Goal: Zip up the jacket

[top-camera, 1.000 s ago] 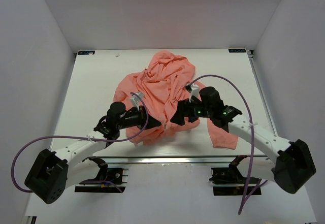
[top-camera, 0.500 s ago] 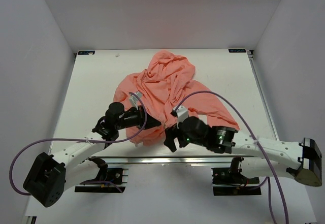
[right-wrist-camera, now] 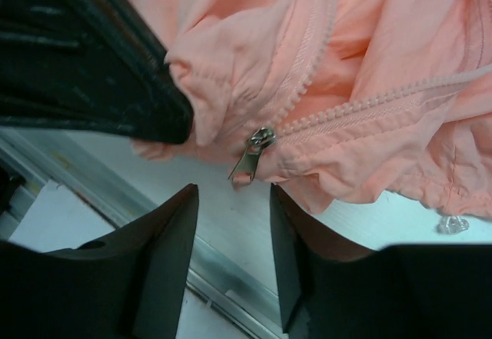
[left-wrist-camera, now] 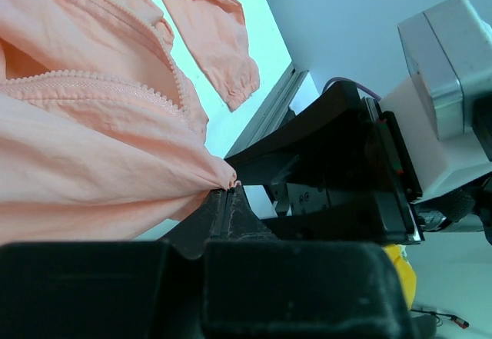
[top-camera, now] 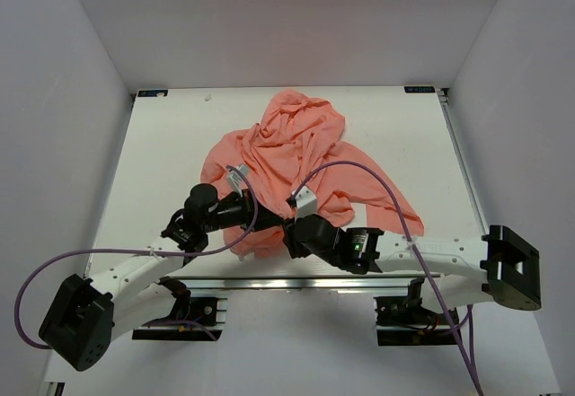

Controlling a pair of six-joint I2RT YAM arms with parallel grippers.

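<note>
- Two hands close together at the near hem of the salmon-pink jacket (top-camera: 287, 149), low on the white tabletop (top-camera: 162, 145) by its front edge.
- Jacket crumpled over the middle of the tabletop, hood (top-camera: 301, 113) toward the far side, one sleeve (top-camera: 382, 203) trailing off to the right above the right arm.
- Clamped fully shut, the left hand (top-camera: 266, 220), with a pinch of the bottom hem (left-wrist-camera: 204, 171) between its fingertips; fabric drawn to a tight point there in the left wrist view.
- Just beside it, almost touching, the right hand (top-camera: 287, 234), fingers (right-wrist-camera: 165, 254) roughly halfway apart and gripping nothing.
- From the right wrist: metal zipper pull (right-wrist-camera: 250, 157) dangling at the end of the zipper teeth (right-wrist-camera: 369, 101), just beyond the gap between the two fingers and in line with it, touched by neither.
- At the upper left of that view, the dark finger of the left hand pressed onto a bunched fold of fabric just beside the pull.
- Unzipped above the pull: two rows of teeth running apart from it across the jacket front.
- Under the pull and between the right hand's fingers, bare tabletop.
</note>
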